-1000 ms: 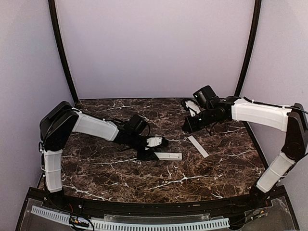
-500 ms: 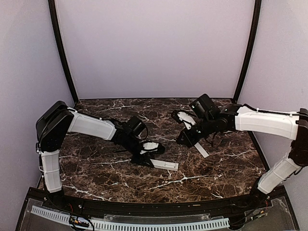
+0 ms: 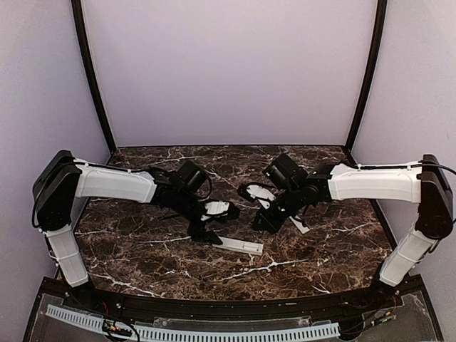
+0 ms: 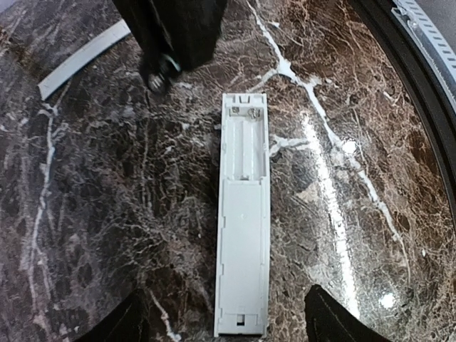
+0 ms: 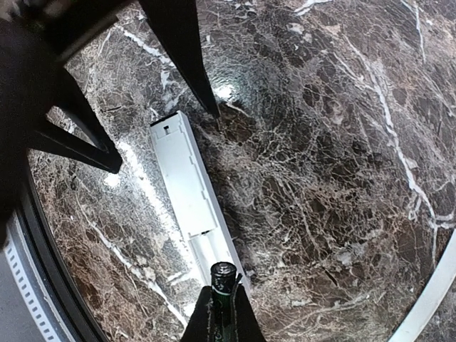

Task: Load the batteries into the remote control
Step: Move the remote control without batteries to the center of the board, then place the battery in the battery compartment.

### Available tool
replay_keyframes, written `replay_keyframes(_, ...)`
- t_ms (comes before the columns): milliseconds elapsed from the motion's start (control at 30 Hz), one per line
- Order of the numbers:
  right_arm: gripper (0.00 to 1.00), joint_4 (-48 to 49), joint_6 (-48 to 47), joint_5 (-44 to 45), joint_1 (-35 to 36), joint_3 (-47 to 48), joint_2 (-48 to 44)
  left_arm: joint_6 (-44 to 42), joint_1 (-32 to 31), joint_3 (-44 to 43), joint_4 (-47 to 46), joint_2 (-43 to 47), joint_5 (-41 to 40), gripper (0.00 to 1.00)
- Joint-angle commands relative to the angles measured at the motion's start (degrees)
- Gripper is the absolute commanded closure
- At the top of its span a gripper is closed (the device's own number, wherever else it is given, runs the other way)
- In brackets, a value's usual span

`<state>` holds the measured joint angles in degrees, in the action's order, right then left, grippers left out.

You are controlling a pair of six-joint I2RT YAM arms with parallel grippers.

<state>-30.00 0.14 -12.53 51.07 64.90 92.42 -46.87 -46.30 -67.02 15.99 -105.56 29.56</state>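
i see the top view evenly and softly lit, slightly grainy, with only faint shadows on the bench [image 3: 128,249]. the polished marble glares in both wrist views. the left wrist view has white hot spots and a bright streak right of the remote control [image 4: 242,235], and the right wrist view has another spot near its end. both wrist pictures bow at the edges. the battery [image 5: 222,274] in the right gripper [image 5: 222,306] sits close to the lens and looks soft.

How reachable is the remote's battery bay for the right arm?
Likely yes: bay faces up, uncovered; open left gripper straddles the remote's other end; right gripper holds a battery just beside the bay.
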Motion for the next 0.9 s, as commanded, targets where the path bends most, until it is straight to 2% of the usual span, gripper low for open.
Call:
replay_keyframes(0, 1.00, 0.43, -3.16, -1.69, 1.84, 2.61, 2.66, 3.12, -0.17, 3.51, 0.77, 9.44, -3.06, 0.25)
replay_keyframes(167, 1.00, 0.43, -5.57, -1.92, 3.28, 4.44, 6.86, 9.35, 0.80, 9.64, -3.56, 19.49, -5.76, 0.25)
replay_keyframes(367, 1.00, 0.71, -7.58, -1.62, 3.42, 4.81, 10.44, 14.00, 3.00, 12.20, -3.50, 27.75, -11.25, 0.22)
replay_keyframes(533, 1.00, 1.64, -10.11, -3.07, 3.51, 3.26, 11.14, 19.26, 7.46, 15.85, -8.85, 35.54, -10.08, 0.16)
replay_keyframes(633, 1.00, 2.70, -11.90, -4.49, 3.51, 1.92, 11.02, 20.43, 9.10, 17.55, -13.20, 37.65, -8.99, 0.13)
replay_keyframes(867, 1.00, 2.18, -13.66, -3.77, 3.51, 2.15, 13.02, 21.01, 9.41, 16.24, -12.38, 35.01, -9.64, 0.13)
